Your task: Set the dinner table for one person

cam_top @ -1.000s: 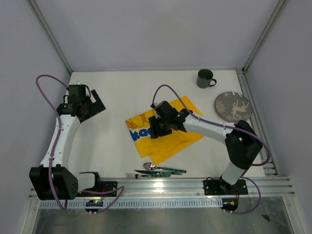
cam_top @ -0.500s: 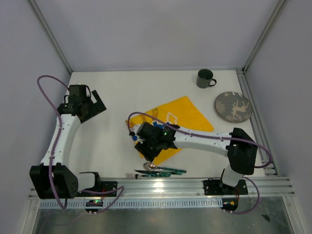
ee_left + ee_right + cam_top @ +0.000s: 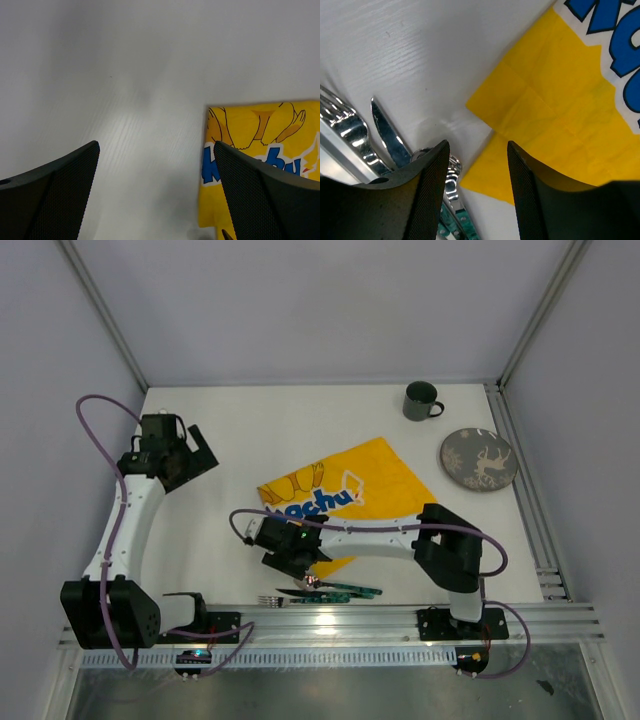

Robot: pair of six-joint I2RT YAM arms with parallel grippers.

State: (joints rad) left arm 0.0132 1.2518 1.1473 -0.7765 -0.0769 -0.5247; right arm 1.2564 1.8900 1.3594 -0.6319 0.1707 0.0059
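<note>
White table (image 3: 230,440) fills the cell, walled on three sides and bounded at its near edge by a metal rail (image 3: 340,618). Just inside the rail, about mid-edge, a fork (image 3: 268,600), a knife (image 3: 390,137) and a spoon (image 3: 308,581) lie close together, with green handles pointing right. The right gripper (image 3: 290,558) hangs low over them, jaws partly apart and gripping nothing. Through the gap its wrist camera shows bare table and the near corner of the yellow cloth (image 3: 370,490).

The cloth lies flat at mid-table, turned cornerwise, its near corner just short of the spoon. Bare white runs from its left edge to the table's left edge. There the left gripper (image 3: 195,455) hovers with its jaws spread wide and empty, the cloth's edge showing by one finger.

A plate (image 3: 479,459) sits by the right edge, with a strip of bare table between it and the cloth. A dark mug (image 3: 422,400) stands near the far right corner.
</note>
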